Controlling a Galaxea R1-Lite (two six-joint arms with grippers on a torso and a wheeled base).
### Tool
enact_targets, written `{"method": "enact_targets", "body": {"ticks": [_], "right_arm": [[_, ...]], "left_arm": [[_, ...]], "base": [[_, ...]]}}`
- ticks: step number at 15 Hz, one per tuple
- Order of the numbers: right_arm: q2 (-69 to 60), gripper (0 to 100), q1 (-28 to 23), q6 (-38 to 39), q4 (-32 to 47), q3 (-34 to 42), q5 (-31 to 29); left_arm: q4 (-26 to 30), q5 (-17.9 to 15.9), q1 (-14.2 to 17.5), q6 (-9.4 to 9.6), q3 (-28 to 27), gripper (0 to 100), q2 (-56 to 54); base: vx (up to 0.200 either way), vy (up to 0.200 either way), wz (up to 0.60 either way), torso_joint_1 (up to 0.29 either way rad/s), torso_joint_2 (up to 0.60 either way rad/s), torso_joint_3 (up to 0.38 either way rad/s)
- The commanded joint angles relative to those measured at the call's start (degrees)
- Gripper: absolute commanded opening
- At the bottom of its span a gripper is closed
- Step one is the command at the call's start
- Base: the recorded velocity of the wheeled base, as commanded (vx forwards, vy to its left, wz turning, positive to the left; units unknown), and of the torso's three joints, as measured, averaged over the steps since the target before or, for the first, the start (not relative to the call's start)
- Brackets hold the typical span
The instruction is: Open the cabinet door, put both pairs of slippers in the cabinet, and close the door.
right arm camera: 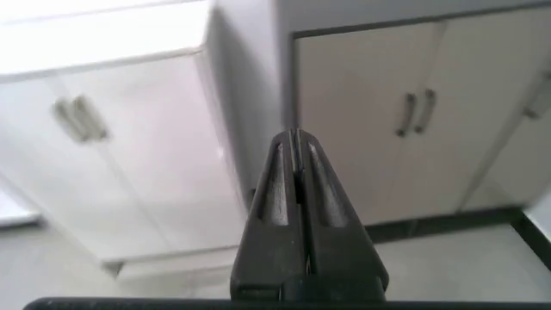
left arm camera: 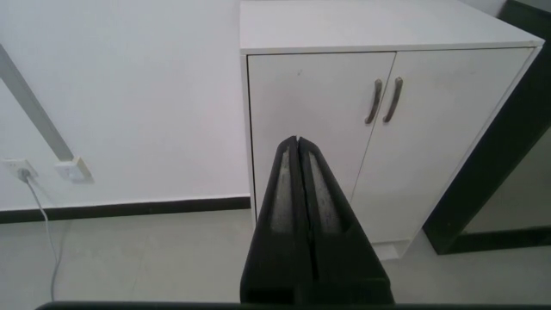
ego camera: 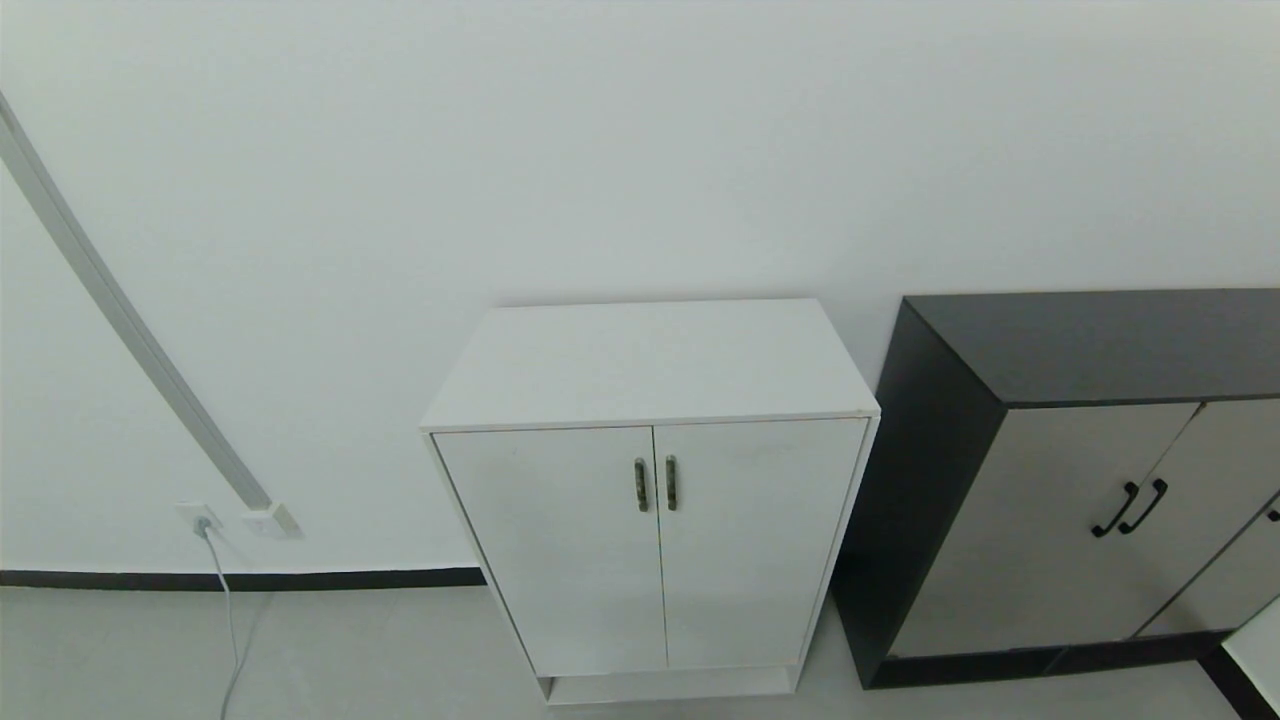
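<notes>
We see the white cabinet (ego camera: pixel 650 370) standing on the floor (ego camera: pixel 350 650) against the wall (ego camera: pixel 500 150), about midway across the scene. Both of its doors are shut, and the two upright handles (ego camera: pixel 641 485) sit side by side at the centre seam. Just to its right stands a dark cabinet (ego camera: pixel 1080 340) with pale doors, also shut. Low on the wall to the left, a socket (ego camera: pixel 198 517) holds a plug whose cable (ego camera: pixel 230 620) hangs to the floor, and a grey conduit (ego camera: pixel 120 310) slants upward from a box beside it.

Our left end effector (left arm camera: pixel 297 140) is closed on nothing, its fingers pressed together, and it points toward the white cabinet from well apart. Our right end effector (right arm camera: pixel 295 134) is likewise closed and empty, and it faces the dark cabinet's side panel, between the two sets of doors.
</notes>
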Motion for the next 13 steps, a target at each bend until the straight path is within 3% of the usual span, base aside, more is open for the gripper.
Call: {"method": "enact_targets", "body": {"ticks": [1,13], "right_arm": [[-0.13,0,0.24,-0.52,0.11,0.29,0.72],[-0.13,0,0.33,1.77,0.02,0.20,-1.04]], "left_arm": [[-0.05,0.03,0.01,-0.08,0.01,0,0.00],[-0.05,0.03,0.01,0.01,0.01,0,0.00]], "base": [[0.000,0.000,0.00,0.000,0.00,0.000],[0.000,0.000,0.00,0.000,0.00,0.000]]}}
